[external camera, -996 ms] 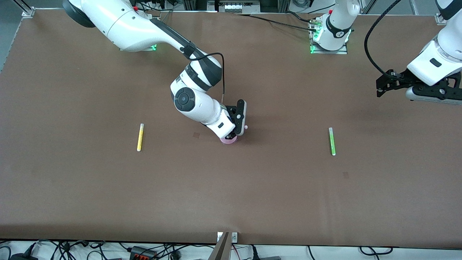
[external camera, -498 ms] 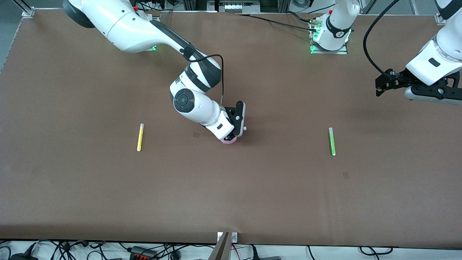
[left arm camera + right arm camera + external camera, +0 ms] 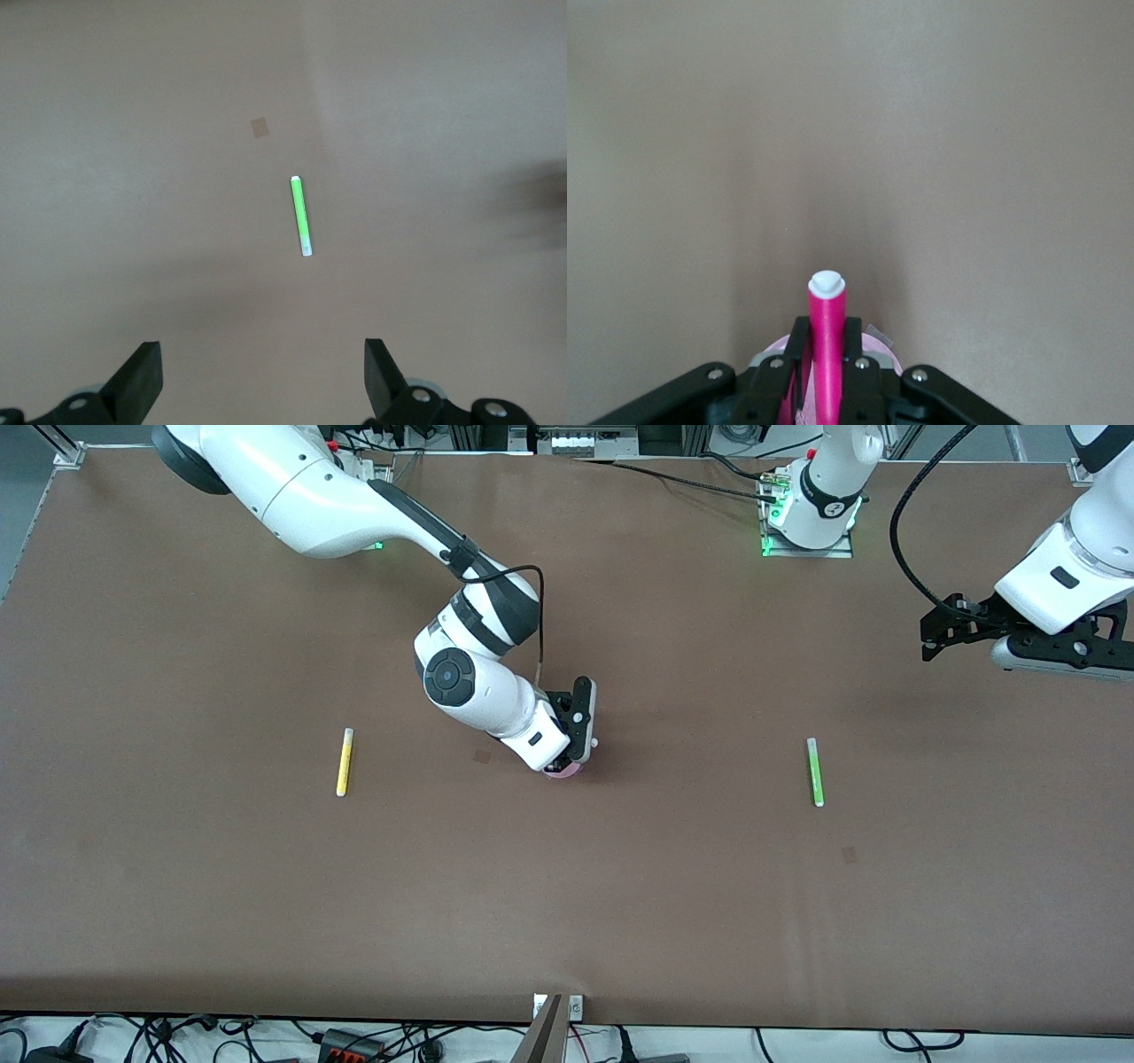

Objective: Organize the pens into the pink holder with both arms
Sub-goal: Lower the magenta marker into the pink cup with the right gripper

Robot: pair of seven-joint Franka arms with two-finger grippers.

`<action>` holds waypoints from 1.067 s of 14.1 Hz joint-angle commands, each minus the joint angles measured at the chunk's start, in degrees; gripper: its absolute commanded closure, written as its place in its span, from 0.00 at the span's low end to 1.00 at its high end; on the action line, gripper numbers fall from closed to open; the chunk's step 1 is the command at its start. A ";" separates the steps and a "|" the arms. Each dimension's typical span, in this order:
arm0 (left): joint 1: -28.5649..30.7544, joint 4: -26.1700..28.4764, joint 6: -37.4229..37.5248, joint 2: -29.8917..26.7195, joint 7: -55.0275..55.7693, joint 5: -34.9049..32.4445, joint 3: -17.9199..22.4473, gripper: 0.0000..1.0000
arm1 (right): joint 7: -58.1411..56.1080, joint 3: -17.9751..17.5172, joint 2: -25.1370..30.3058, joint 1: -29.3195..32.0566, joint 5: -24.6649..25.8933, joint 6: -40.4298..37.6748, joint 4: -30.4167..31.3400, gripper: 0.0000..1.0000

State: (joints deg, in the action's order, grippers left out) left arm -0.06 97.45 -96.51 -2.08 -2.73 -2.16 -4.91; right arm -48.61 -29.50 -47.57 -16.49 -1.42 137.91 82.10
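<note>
Over the last second the right gripper has crept slightly toward the lower left of the front frame, staying low over the pink holder at frame centre, while the left gripper at the right edge has barely shifted. The right fingers are pinched on the magenta pen, which stands upright with its white tip up, the holder's pink rim showing just beneath. The left gripper hangs spread wide, gripping nothing, above the brown table. The green pen lies right of centre, the yellow pen left of centre, both flat on the table
</note>
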 commanded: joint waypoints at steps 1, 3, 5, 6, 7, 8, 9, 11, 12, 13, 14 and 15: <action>-0.03 -1.21 1.23 -0.03 -0.25 0.49 -0.10 0.00 | -1.31 -0.29 0.29 0.59 0.45 0.78 0.78 1.00; -0.03 -1.21 1.23 -0.03 -0.25 0.49 -0.10 0.00 | -1.31 -0.29 0.29 0.59 0.45 0.78 0.78 1.00; -0.21 -1.21 1.32 -0.03 -0.17 0.49 -0.10 0.00 | -1.31 -0.03 0.29 0.50 0.45 0.78 0.95 1.00; -0.21 -1.21 1.24 -0.03 -0.17 0.49 -0.10 0.00 | -1.31 -0.03 0.29 0.50 0.45 0.87 1.04 1.00; -0.21 -1.21 1.23 0.06 -0.17 0.49 -0.36 0.00 | -1.31 -0.03 0.29 0.41 0.45 0.95 0.95 1.00; -0.21 -1.21 1.23 -0.03 -0.17 0.49 -0.36 0.00 | -1.22 -0.12 0.29 0.41 0.36 1.22 0.95 1.00; -0.21 -1.30 1.23 0.06 -0.17 0.49 -0.36 0.00 | -0.70 -0.03 0.29 0.32 0.27 1.22 0.95 0.82; -0.21 -1.30 1.23 0.06 0.01 0.49 -0.36 0.00 | -0.70 -0.12 0.37 0.32 0.19 1.22 0.86 0.00; -0.21 -1.30 1.23 0.06 0.01 0.49 -0.36 0.00 | -0.26 -0.12 0.46 0.24 0.10 1.22 0.78 0.00; -0.21 -1.30 1.23 0.06 0.01 0.49 -0.36 0.00 | -0.08 -0.21 0.64 0.06 -0.16 1.22 0.60 0.00; -0.21 -1.30 1.23 0.06 0.10 0.49 -0.45 0.00 | 0.09 -0.29 0.81 0.06 -0.43 1.22 0.51 0.00; -0.21 -1.30 1.23 0.06 0.10 0.49 -0.36 0.00 | 0.53 -0.38 0.99 0.15 -0.52 1.22 0.51 0.00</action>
State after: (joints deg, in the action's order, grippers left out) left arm -0.27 97.38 -96.49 -2.08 -2.73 -2.16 -5.19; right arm -48.66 -29.45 -47.50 -16.53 -1.46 138.73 82.20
